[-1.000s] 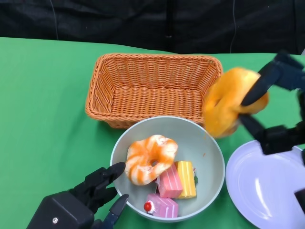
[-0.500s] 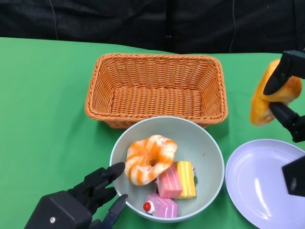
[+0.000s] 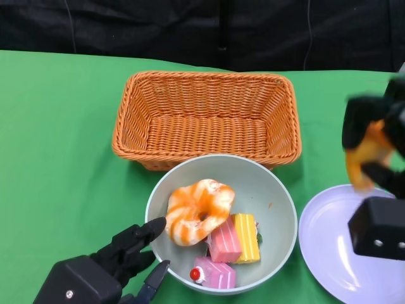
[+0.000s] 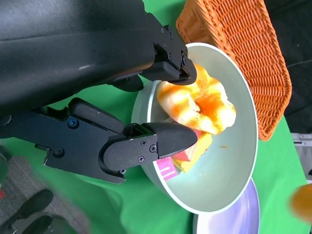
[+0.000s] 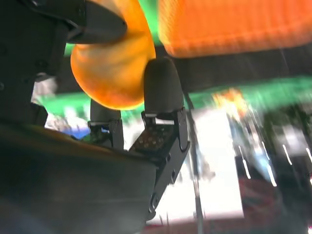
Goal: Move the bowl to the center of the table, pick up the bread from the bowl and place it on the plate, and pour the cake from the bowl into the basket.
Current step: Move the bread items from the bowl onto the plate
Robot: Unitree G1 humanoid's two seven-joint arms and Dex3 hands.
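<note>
The left hand (image 3: 104, 266) lies nearest, low at the table's edge beside the bowl (image 3: 278, 190), fingers (image 4: 161, 141) spread and holding nothing; in the left wrist view its fingertips sit right at the bowl's rim. Inside the bowl lie an orange-and-white ring of bread (image 3: 200, 211), two pink cake pieces (image 3: 224, 242) and a yellow one (image 3: 247, 237), all packed together towards the near side. Just right of the bowl is the plate (image 3: 329, 240), pale lilac, its rim almost touching the bowl's. Above the plate's far edge the right hand (image 3: 373, 152) grips a yellow-orange bread (image 3: 369, 151), clear of the plate; the head view is blurred here, but the right wrist view shows the bread (image 5: 114, 68) pinched between black fingers (image 5: 163, 92). Farthest back, the basket (image 3: 209, 85) stands on the green table (image 3: 57, 139), its near wall just behind the bowl.
</note>
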